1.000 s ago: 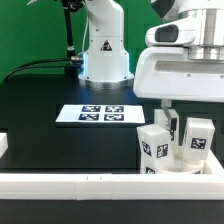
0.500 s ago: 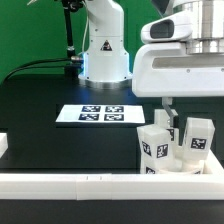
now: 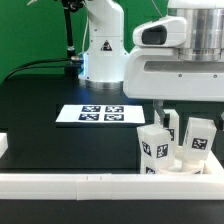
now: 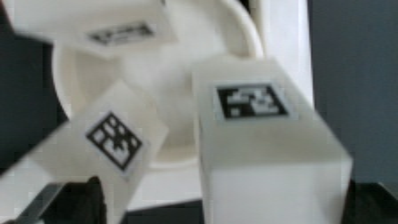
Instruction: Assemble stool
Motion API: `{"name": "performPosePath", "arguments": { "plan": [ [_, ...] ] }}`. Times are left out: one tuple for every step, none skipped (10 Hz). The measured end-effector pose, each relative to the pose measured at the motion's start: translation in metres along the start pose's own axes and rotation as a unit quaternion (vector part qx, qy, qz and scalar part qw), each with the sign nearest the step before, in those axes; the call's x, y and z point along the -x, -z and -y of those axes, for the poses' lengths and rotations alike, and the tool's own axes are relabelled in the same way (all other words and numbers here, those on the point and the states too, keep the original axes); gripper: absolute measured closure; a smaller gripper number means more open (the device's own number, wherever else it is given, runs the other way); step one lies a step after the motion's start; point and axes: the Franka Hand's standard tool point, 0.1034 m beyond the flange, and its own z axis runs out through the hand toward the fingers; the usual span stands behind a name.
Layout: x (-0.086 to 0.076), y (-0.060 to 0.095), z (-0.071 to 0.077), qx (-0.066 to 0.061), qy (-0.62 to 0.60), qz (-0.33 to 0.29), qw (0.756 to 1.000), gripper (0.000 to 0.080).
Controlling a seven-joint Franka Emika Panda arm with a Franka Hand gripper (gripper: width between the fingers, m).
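Note:
The stool's round white seat ring point(image 3: 180, 160) lies at the exterior view's lower right. Three blocky tagged legs stand upright in it: one point(image 3: 153, 146) in front, one point(image 3: 197, 138) to the right, one point(image 3: 171, 124) behind. My gripper point(image 3: 172, 108) hangs open just above them, with one finger point(image 3: 161, 108) showing over the rear leg. In the wrist view the nearest leg point(image 4: 267, 150) fills the space between my dark fingertips point(image 4: 71, 203). My gripper point(image 4: 222, 208) holds nothing. A second leg point(image 4: 111, 140), a third point(image 4: 121, 35) and the seat ring point(image 4: 75, 85) sit beyond.
The marker board point(image 3: 100, 115) lies flat on the black table, left of the stool. A long white border rail point(image 3: 80, 184) runs along the front edge, with a small white block point(image 3: 3, 146) at the far left. The robot base point(image 3: 103, 52) stands at the back.
The gripper has shifted towards the exterior view's left above the legs. Its jaws have stayed open, and the stool's right leg has moved slightly.

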Motion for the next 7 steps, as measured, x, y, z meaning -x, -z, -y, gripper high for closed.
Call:
{"name": "performPosePath", "arguments": {
  "plan": [
    [0.000,0.000,-0.001,0.000,-0.001,0.000,1.000,0.0151],
    [0.000,0.000,0.000,0.000,-0.001,0.000,1.000,0.0151],
    [0.002,-0.001,0.006,-0.004,-0.007,0.000,1.000,0.0151],
    [0.005,-0.004,0.011,-0.005,-0.011,0.003,1.000,0.0151],
    [0.006,-0.006,0.012,-0.004,-0.010,0.005,1.000,0.0151],
    [0.005,-0.005,0.010,-0.004,-0.012,0.004,1.000,0.0151],
    [0.006,-0.005,0.010,-0.004,-0.020,0.004,1.000,0.0151]
  ]
}}
